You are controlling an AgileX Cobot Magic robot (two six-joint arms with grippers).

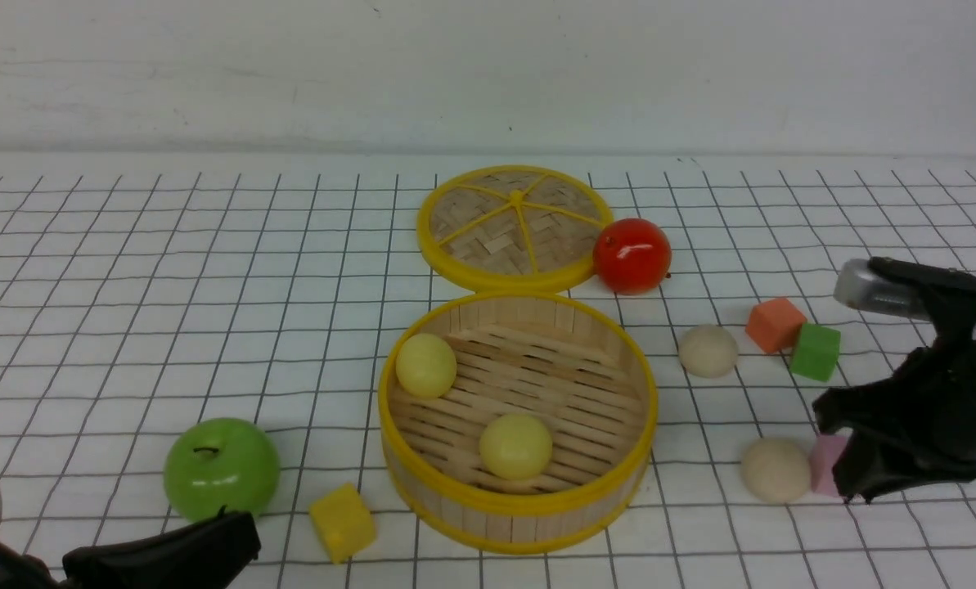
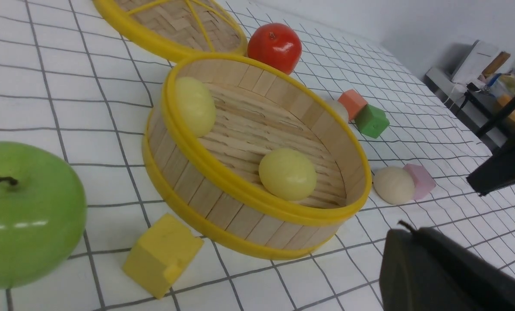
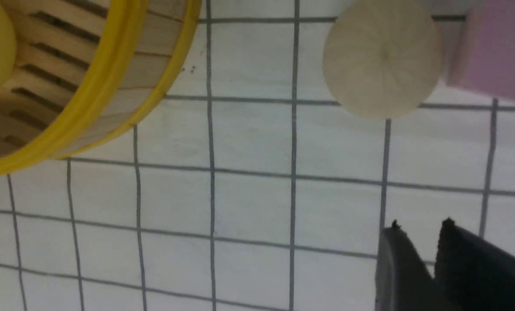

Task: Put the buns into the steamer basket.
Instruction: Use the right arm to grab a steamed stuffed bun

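Note:
The steamer basket (image 1: 639, 409) stands in the middle of the table with two pale yellow buns inside, one far left (image 1: 426, 365) and one near (image 1: 515, 446). Two cream-beige buns lie on the table to its right, one farther (image 1: 708, 351) and one nearer (image 1: 775, 469). My right gripper (image 1: 839, 454) hovers just right of the nearer cream bun, jaws a little apart and empty; in the right wrist view (image 3: 420, 224) that bun (image 3: 382, 58) lies ahead of the tips. My left gripper (image 1: 242, 528) is shut and empty at the front left, near the basket (image 2: 257, 203).
The flat woven lid (image 1: 514, 227) lies behind the basket with a red apple (image 1: 631, 255) beside it. A green apple (image 1: 222, 469) and yellow cube (image 1: 342, 521) sit front left. Orange (image 1: 775, 324) and green (image 1: 815, 352) cubes sit right; a pink cube (image 1: 827, 462) touches the nearer cream bun.

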